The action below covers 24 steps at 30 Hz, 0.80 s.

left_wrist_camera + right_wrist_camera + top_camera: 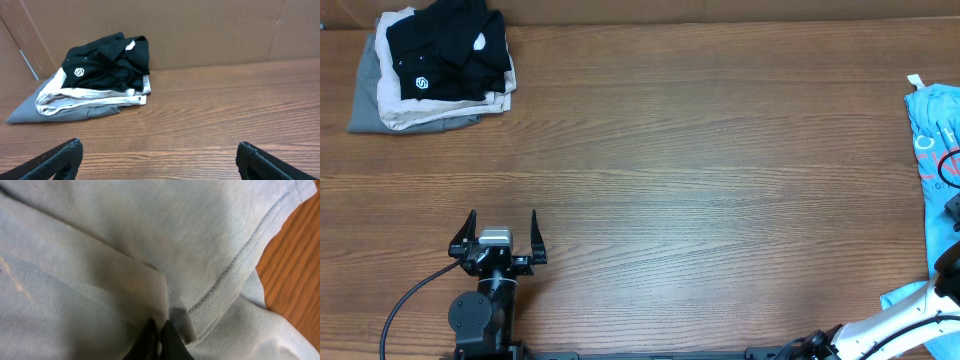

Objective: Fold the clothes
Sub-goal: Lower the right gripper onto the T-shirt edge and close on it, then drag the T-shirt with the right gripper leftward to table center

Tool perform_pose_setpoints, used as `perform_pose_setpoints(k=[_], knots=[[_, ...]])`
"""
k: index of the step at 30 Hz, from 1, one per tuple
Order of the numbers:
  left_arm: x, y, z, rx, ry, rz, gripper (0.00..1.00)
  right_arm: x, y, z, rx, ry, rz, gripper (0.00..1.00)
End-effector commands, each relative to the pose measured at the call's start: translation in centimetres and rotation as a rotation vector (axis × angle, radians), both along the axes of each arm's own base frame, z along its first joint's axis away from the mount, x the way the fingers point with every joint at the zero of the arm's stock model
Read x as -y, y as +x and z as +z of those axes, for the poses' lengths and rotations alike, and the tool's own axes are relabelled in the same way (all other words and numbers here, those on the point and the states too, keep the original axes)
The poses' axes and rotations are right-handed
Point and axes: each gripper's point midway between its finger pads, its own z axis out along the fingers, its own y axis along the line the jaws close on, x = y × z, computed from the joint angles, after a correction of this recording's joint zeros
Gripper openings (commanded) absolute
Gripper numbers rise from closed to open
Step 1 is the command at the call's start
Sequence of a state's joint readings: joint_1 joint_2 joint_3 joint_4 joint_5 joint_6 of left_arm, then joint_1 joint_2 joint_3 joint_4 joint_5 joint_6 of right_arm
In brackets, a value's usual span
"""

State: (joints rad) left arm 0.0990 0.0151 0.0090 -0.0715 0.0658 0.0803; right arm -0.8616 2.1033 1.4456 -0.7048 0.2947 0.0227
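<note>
One T-shirt (932, 130) at bench (700, 180) right edge, lying front-to-back; right hand (159, 326) clamped on its fabric; left hand (501, 232) agape, well apart.

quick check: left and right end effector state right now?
Left end effector: open, holding nothing.
Right end effector: closed, pinching a fold of the light blue T-shirt.

surface: brown wood-grain table (700, 150) | far left corner: pile of folded garments (430, 70), grey one (360, 110) lowest and flat on the wood, beige and black stacked above it | right edge: light blue T-shirt (932, 125) lying rumpled, partly cut off by the frame | pile and shirt: well apart
</note>
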Motion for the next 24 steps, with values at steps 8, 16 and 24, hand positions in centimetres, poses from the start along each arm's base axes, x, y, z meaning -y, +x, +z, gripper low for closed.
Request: perform_pose_setpoints(k=[8,16,24], knots=[[-0.3,0.0,0.0,0.005,-0.004,0.017,1.0,1.4,3.3,8.5,0.096,-0.101,-0.022,0.04],[-0.3,0.0,0.0,0.005,-0.004,0.017,1.0,-6.8,13.0,16.3,0.281,-0.155,0.242,0.04],[-0.3,0.0,0.0,0.005,-0.004,0.017,1.0,-30.5,23.8,17.3,0.487,0.117,0.787,0.04]])
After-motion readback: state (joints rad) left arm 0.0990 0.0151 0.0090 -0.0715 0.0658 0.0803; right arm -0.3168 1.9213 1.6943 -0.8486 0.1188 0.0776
